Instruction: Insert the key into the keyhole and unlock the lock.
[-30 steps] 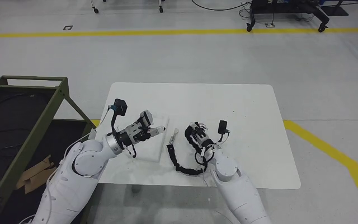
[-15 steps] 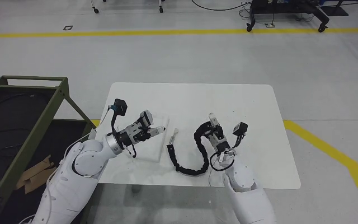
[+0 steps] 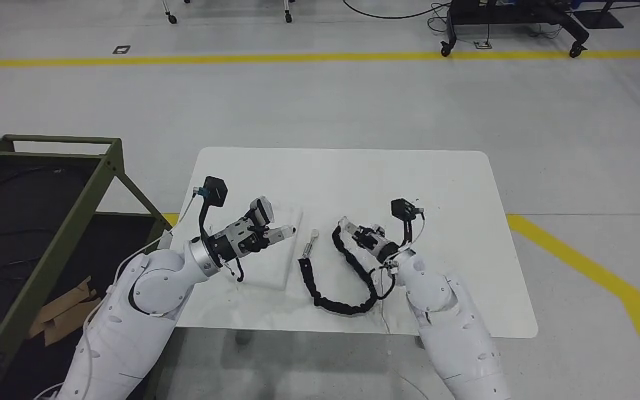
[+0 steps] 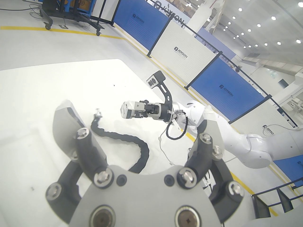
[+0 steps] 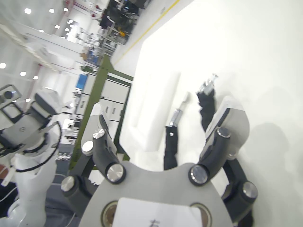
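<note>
Both spread wide, empty: left gripper over the pad, right gripper above the lock's right end.

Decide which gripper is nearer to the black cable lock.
Right. The right gripper is right at one end of the cable lock; the left gripper is apart from it, above the white block beside the lock.

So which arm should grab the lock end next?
Right. The right gripper, open, is just above the cable lock with its metal ends straight ahead. The left gripper hangs open over the white block, apart from the lock.
</note>
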Robot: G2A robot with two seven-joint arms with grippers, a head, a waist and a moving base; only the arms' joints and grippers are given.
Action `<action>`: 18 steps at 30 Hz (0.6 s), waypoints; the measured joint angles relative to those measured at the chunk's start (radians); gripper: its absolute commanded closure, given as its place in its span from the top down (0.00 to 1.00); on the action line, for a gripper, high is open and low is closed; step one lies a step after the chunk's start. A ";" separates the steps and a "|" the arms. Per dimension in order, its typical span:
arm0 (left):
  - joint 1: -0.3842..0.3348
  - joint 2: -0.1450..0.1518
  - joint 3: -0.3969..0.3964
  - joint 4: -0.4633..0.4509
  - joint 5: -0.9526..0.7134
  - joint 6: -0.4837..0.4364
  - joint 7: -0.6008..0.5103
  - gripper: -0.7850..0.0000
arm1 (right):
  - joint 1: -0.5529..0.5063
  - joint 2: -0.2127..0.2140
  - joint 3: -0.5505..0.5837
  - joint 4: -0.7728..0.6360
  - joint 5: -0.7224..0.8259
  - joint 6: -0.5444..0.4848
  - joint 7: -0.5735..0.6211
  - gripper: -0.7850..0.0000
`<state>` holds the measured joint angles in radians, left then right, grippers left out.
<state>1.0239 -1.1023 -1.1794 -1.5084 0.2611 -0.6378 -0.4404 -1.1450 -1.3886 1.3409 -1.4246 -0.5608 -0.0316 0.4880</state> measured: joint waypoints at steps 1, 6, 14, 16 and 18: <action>0.000 0.000 0.000 0.000 0.000 0.000 0.000 1.00 | -0.004 0.002 0.010 -0.025 0.002 0.012 0.010 1.00; 0.000 0.000 0.000 0.000 0.000 0.000 0.000 1.00 | -0.042 -0.008 0.067 -0.127 0.341 -0.027 0.011 1.00; 0.000 0.000 0.000 0.000 0.000 0.000 0.000 1.00 | -0.128 -0.023 0.128 -0.169 0.790 -0.367 -0.143 1.00; 0.000 0.000 0.000 0.000 0.000 0.000 0.000 1.00 | -0.139 -0.025 0.125 -0.160 0.834 -0.424 -0.150 1.00; 0.000 0.000 0.000 0.000 0.000 0.000 0.000 1.00 | -0.140 -0.025 0.124 -0.160 0.841 -0.433 -0.149 1.00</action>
<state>1.0239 -1.1023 -1.1794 -1.5084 0.2611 -0.6378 -0.4404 -1.2852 -1.4138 1.4649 -1.5845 0.2798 -0.4643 0.3389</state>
